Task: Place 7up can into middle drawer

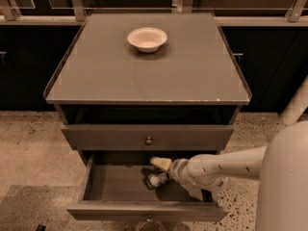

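The middle drawer [144, 210] is pulled out at the bottom of the grey cabinet. The 7up can [154, 180], small and silver, is inside it near the middle, low over the drawer floor. My white arm reaches in from the right, and my gripper [158, 173] is inside the drawer right at the can, touching or just above it. Part of the can is hidden by the gripper.
A closed grey drawer front [147, 137] with a small knob sits just above the open drawer. A pale round bowl [147, 38] stands on the cabinet top [144, 81]. Dark cabinets line the back wall. The floor is speckled stone.
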`<move>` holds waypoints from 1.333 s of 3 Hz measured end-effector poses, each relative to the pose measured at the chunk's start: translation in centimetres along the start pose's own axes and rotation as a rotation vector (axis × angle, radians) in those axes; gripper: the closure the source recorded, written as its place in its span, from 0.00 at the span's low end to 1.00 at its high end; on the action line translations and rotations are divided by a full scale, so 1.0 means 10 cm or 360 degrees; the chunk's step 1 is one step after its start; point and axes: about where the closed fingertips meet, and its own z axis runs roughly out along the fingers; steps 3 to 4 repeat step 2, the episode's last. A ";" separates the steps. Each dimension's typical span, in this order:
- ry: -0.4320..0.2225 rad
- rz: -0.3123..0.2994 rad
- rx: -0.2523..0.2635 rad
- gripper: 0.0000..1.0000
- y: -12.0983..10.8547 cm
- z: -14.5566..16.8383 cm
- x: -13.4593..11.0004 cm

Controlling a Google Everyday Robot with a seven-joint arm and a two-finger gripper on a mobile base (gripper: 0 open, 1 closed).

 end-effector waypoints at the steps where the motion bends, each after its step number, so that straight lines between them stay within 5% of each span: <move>1: 0.0008 0.0014 -0.0003 0.00 -0.09 -0.10 -0.06; 2: -0.0055 0.0030 0.0035 0.00 -0.17 -0.47 -0.13; 4: -0.0055 0.0030 0.0035 0.00 -0.17 -0.47 -0.13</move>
